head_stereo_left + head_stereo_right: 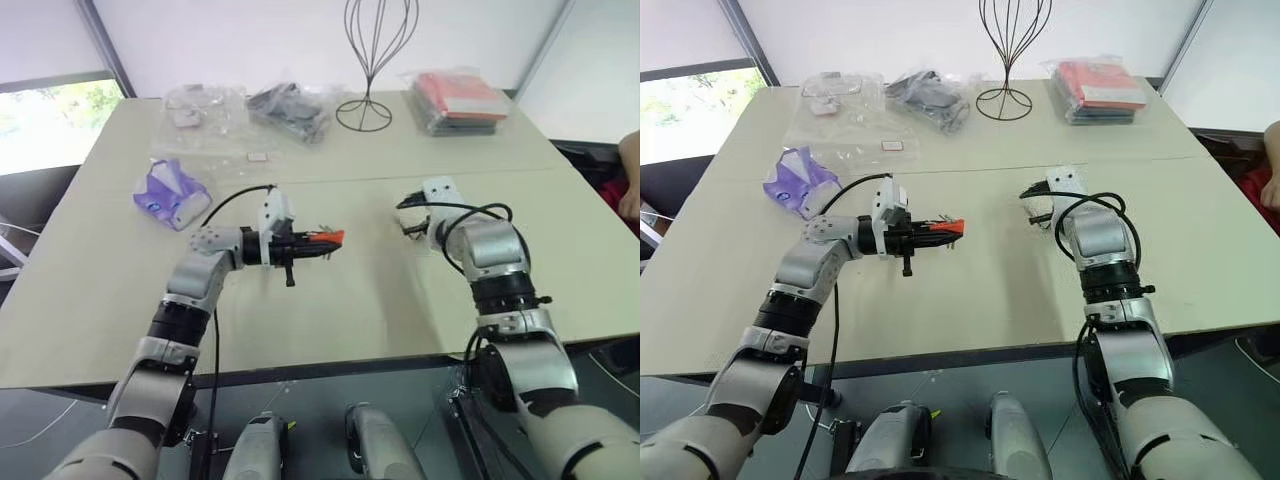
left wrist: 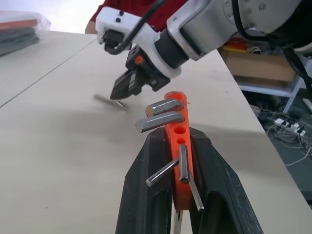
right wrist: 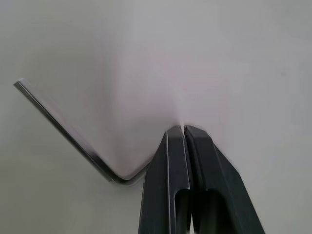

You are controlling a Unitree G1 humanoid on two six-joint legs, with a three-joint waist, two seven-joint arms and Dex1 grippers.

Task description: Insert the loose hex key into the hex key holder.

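Observation:
The orange hex key holder (image 2: 176, 146) sits clamped between my left gripper's (image 2: 178, 139) black fingers, with several silver-grey keys sticking out of it. That gripper (image 1: 318, 240) hovers over the middle of the table, pointing right. My right gripper (image 3: 181, 129) is shut, its fingertips pressed together just above the tabletop. The loose hex key (image 3: 63, 129), a thin grey L-shaped rod, runs beside it, and its short bent end goes out of sight behind one finger. I cannot tell whether it is pinched. From the left wrist, the right gripper (image 2: 122, 90) hangs over the blurred key (image 2: 105, 99).
A purple bag (image 1: 168, 193) lies at the left. Along the far edge are clear plastic bags (image 1: 200, 105), a bag of dark parts (image 1: 290, 105), a wire stand (image 1: 368, 60) and a wrapped red pack (image 1: 458, 100). A person's arm (image 1: 630, 170) shows at the right edge.

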